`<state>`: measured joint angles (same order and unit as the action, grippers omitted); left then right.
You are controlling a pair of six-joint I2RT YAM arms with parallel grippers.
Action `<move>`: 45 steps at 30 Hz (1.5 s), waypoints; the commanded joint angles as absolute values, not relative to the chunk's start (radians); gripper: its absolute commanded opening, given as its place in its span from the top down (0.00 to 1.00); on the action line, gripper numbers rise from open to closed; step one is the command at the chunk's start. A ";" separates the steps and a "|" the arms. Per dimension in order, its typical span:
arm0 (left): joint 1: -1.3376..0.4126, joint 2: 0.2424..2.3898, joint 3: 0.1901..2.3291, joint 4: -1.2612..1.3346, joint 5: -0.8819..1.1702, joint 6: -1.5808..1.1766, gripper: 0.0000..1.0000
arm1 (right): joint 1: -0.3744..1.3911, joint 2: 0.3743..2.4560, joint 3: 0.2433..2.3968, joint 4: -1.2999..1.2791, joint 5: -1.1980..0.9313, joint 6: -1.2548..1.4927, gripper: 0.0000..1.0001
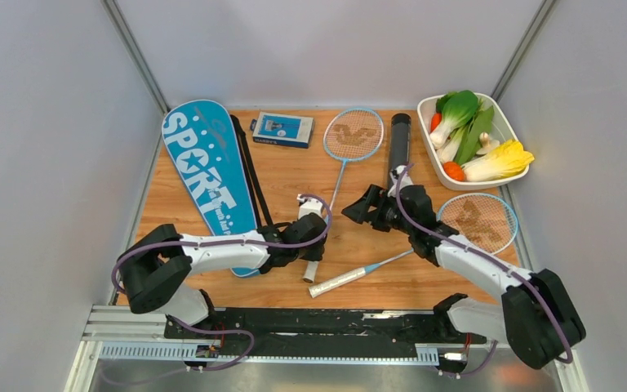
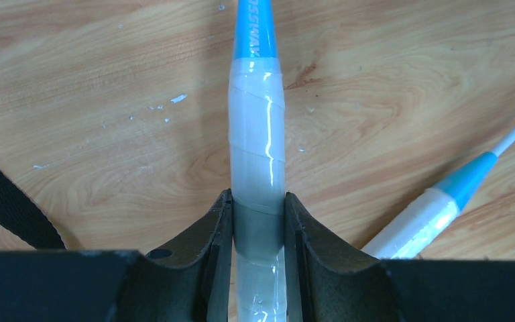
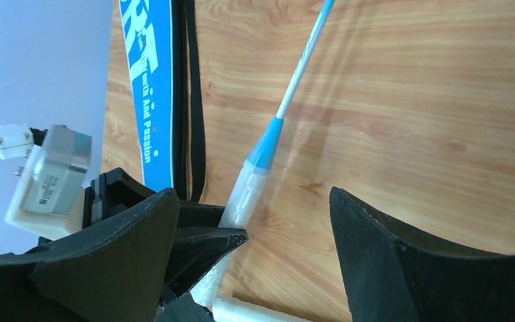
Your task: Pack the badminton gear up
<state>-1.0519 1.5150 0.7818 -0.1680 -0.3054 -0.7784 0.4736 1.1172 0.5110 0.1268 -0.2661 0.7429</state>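
Where the two arms reach out from the near edge of the table point(image 1: 294, 175), the near racket point(image 1: 339, 282) lies closest. Its white handle points toward the left arm, and its thin shaft runs off to the right, passing under the right arm to a blue-rimmed head near the right edge.

Just past that handle the left claw point(image 1: 308, 245) is down at the wood, clamped on the white handle of the far racket point(image 1: 353, 135). The left wrist view shows a black finger point(image 2: 218, 228) pressed against each side of the wrapped grip, with the blue collar of the shaft ahead of them. The near racket's handle point(image 2: 416, 228) lies slanted off to the right; whether the two handles touch I cannot tell.

A little farther on, the right claw point(image 1: 363, 208) hangs above the wood just right of the far racket's shaft. Its jaws are spread wide and hold nothing.

Along the left side lies the blue cover point(image 1: 208, 175), flat, with a black strap point(image 1: 249, 175) running down its right edge.

At the back, from left to right, are:
- a small blue box point(image 1: 282, 129)
- the far racket's head
- a black tube point(image 1: 397, 139) lying lengthwise just beside the head
- a white tray point(image 1: 427, 122) of vegetables in the far right corner
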 commanded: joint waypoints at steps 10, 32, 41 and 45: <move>-1.026 1.320 0.642 0.080 -0.271 -0.890 1.00 | 0.615 1.431 0.505 0.547 -0.278 1.004 0.33; -1.027 1.192 0.560 0.107 -0.292 -0.843 0.65 | 0.690 1.599 0.526 0.785 -0.388 1.010 1.00; -1.027 1.050 0.557 -0.010 -0.350 -0.816 0.51 | 0.681 1.434 0.578 0.575 -0.255 0.913 1.00; -1.026 1.006 0.582 -0.052 -0.342 -0.767 0.45 | 0.666 1.390 0.627 0.500 -0.209 0.850 1.00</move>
